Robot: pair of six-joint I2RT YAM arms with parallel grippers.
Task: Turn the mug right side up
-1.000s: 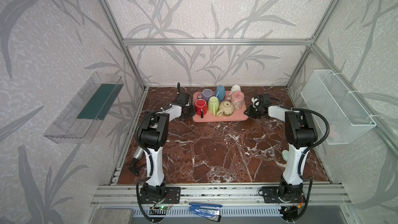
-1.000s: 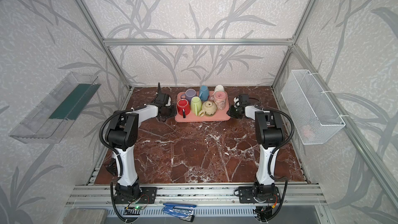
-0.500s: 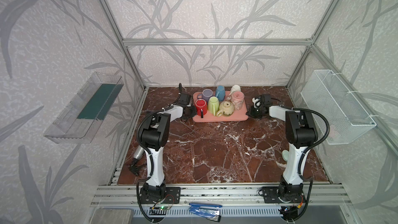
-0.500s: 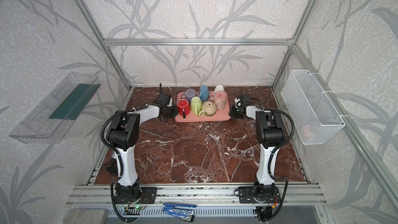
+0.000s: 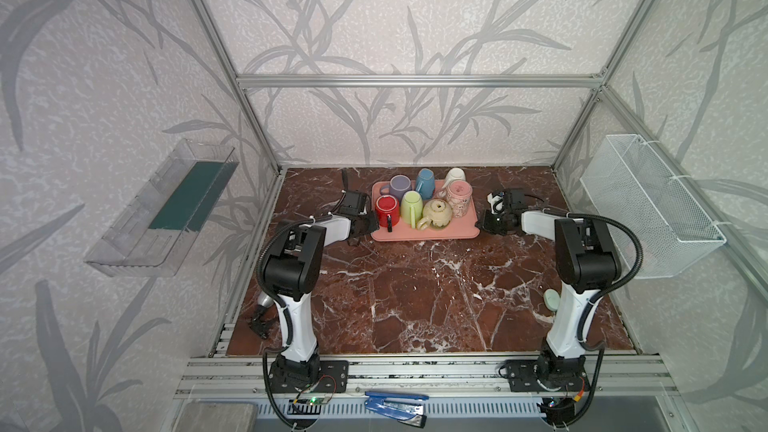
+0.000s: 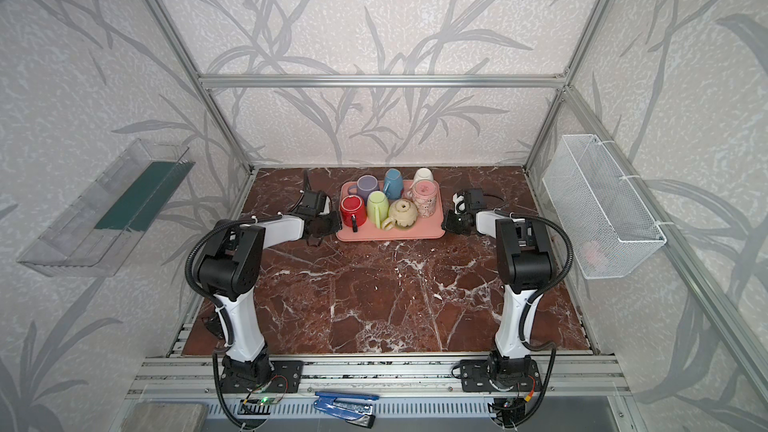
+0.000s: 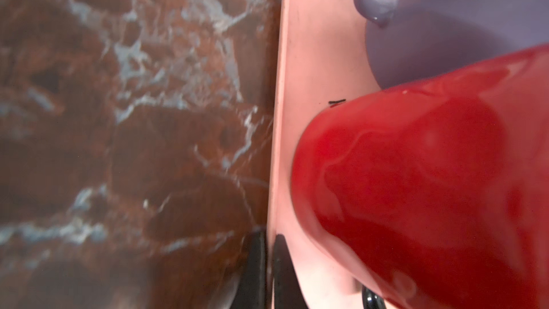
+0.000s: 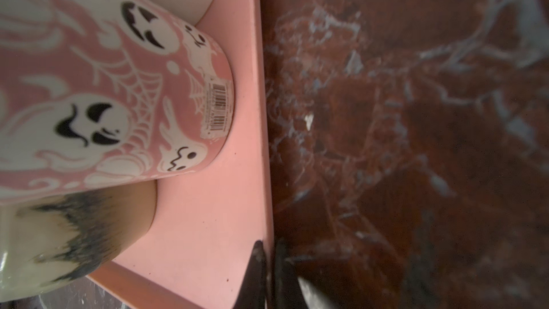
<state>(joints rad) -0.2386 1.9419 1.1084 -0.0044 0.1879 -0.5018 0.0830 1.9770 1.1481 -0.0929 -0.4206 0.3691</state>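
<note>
Beside your left gripper (image 7: 269,263), clamped on the pink tray (image 5: 424,234) like the right gripper (image 8: 269,269), stands the inverted red mug (image 5: 387,209), just rightward.

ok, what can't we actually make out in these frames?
Red mug: left wrist view, mostly cut off by frame edges.
White mug: both top views, lower part hidden behind ghost mug.
Pinkish item in wire basket: top view, too small, behind mesh.
Left gripper, right gripper pinching pink tray: wrist views show only the tips at frame edge.
</note>
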